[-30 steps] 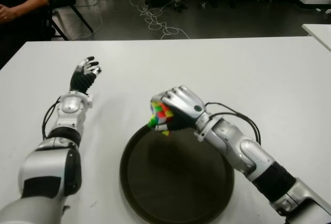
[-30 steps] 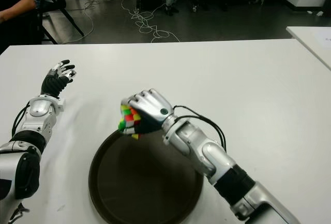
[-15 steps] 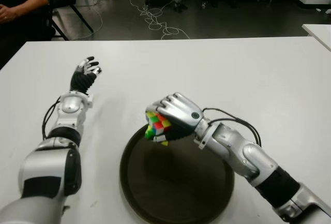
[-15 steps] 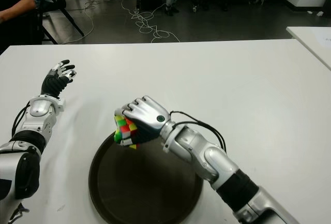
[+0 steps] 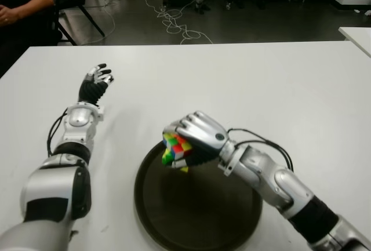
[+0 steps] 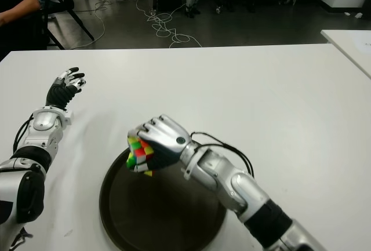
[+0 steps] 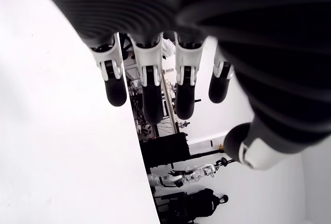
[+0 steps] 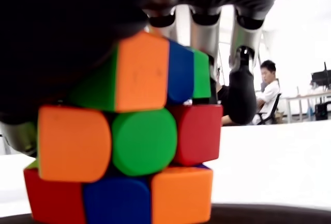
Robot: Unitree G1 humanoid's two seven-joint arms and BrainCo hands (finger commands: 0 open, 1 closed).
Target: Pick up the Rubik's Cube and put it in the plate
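Right hand [image 5: 194,141]: fingers curled over the top of the cube [image 5: 175,149], clamped on it from above and behind. Sits over the far-left rim of the plate [image 5: 232,228]. Compared with a second ago, it is nearer the robot and slightly farther left, at about the same height; half a second ago it was about the same place, a touch farther from the robot.

Cube: multicoloured, held in the right hand, tilted, with green, red, yellow and orange faces showing in the eye views. In the right wrist view the cube [image 8: 129,146] fills the frame, orange, green, red and blue squares facing the camera, fingers [image 8: 243,84] wrapped behind it. Whether its lower edge touches the plate cannot be told; the dark plate shows just beneath it.

Plate: round, dark, shallow rim, on the white tabletop [image 5: 278,83] in front of the robot. Unmoved since the earlier frames.

Left hand [image 5: 94,83]: stretched out over the tabletop on the left, well apart from the plate. Fingers extended and loosely spread, holding nothing; left wrist view shows the fingertips [image 7: 150,105] straight. Unchanged from earlier.

Background: person [image 5: 20,2] seated at far left, cables [image 5: 174,22] on the floor beyond the tabletop.
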